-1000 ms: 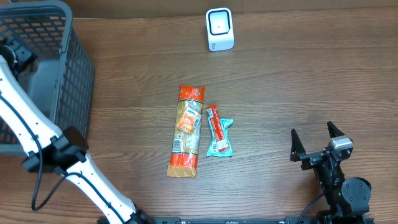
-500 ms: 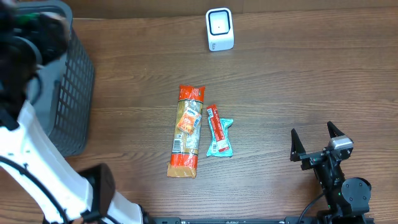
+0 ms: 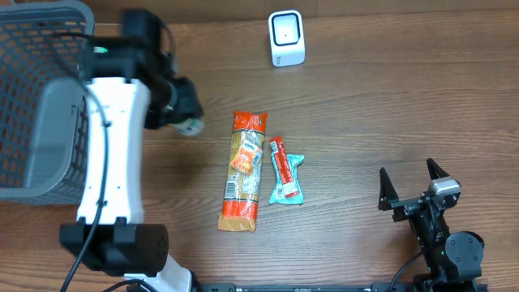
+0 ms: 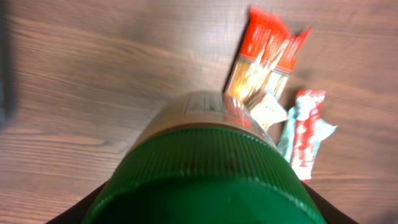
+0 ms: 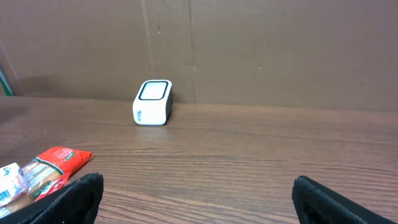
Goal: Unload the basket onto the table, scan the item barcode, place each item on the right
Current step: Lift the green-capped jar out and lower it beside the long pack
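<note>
Green-capped round jar [image 4: 211, 177] is hanging over the wooden table [image 3: 389, 105], clamped in the left gripper [image 3: 186, 120]; seemingly the carrying step is underway, next needing to be set down on the table.

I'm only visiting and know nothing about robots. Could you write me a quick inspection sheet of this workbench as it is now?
Surface: brown wooden table, no spills seen.
Job's things: white scanner at the far edge; green-capped container held up; orange pasta packet and teal snack packet side by side mid-table.
Clutter: grey basket at the left end.
Grippers: left gripper closed on the container; right gripper open, empty.
Cables: black cable along the left arm.
Surroundings: brown cardboard wall behind the table.
</note>
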Controlling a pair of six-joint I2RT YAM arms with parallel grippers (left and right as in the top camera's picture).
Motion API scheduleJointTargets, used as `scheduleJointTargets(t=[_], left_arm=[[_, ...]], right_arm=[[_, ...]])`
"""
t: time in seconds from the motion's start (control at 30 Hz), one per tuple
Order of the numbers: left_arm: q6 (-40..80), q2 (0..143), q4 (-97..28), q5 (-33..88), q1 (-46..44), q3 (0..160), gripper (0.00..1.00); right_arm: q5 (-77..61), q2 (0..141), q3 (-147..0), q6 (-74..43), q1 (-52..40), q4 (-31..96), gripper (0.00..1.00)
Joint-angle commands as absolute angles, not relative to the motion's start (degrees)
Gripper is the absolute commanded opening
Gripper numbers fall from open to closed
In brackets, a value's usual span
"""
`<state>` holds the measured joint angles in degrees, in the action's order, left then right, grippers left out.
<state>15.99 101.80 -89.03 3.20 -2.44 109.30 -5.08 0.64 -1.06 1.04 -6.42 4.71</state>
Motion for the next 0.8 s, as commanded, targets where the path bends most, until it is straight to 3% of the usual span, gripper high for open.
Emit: scheduleJointTargets(t=[0.0, 0.43, 0.67, 0.77], left_arm=[[19.2, 101.0, -84.5, 0.2, -6.0, 100.9, 0.46], [28.8, 101.0, -56.9, -2.0, -10.9, 71.8, 0.46], [30.1, 101.0, -53.2, -3.6, -10.9, 67.4, 0.46], [30.1, 101.1, -53.0, -3.6, -10.9, 67.4, 0.52]], right_arm=[[-4.6, 0.2, -0.4, 0.5, -6.5, 4.4, 1.00], [-4.6, 0.2, -0.4, 0.5, -6.5, 4.4, 1.00], [-4.6, 0.2, -0.4, 0.5, -6.5, 4.4, 1.00], [-4.6, 0.2, -0.4, 0.5, -6.5, 4.4, 1.00]])
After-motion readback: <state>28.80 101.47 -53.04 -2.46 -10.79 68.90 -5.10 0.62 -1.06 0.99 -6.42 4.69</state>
